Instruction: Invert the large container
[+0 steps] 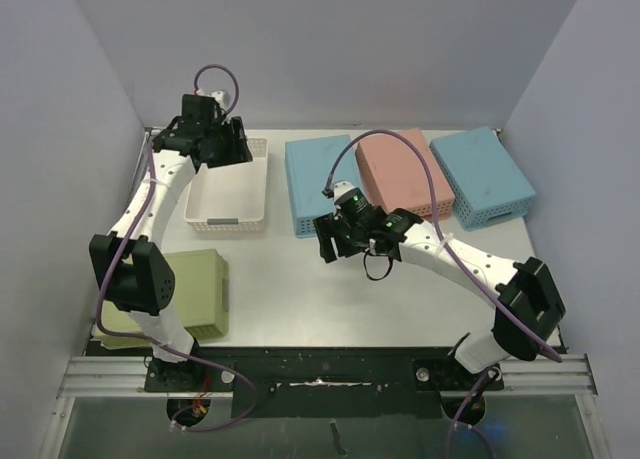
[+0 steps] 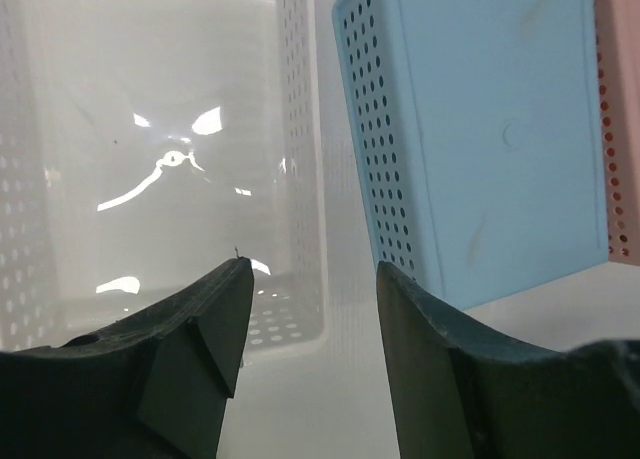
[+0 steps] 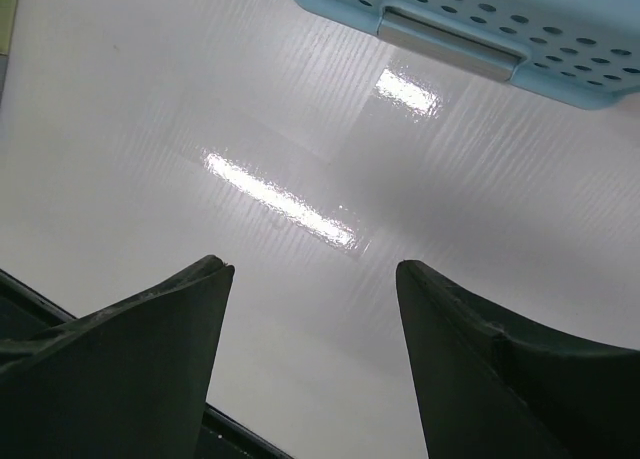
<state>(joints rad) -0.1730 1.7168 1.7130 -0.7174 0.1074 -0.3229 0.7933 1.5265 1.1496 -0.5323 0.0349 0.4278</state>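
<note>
The white perforated container [image 1: 226,191] stands upright and empty at the back left of the table. In the left wrist view its inside [image 2: 160,129] fills the upper left. My left gripper [image 1: 238,145] is open and empty, hovering over the container's near right corner; in its own view [image 2: 312,279] the jaws straddle the container's right wall. My right gripper [image 1: 332,241] is open and empty over bare table at the centre, just in front of a light blue container [image 1: 320,184]. In its own view [image 3: 315,269] only table lies between the jaws.
The light blue container lies upside down right of the white one, as the left wrist view [image 2: 490,139] and the right wrist view [image 3: 480,19] show. A pink container [image 1: 400,169] and another blue one [image 1: 482,176] lie upside down at the back right. A green container [image 1: 195,289] sits upside down front left.
</note>
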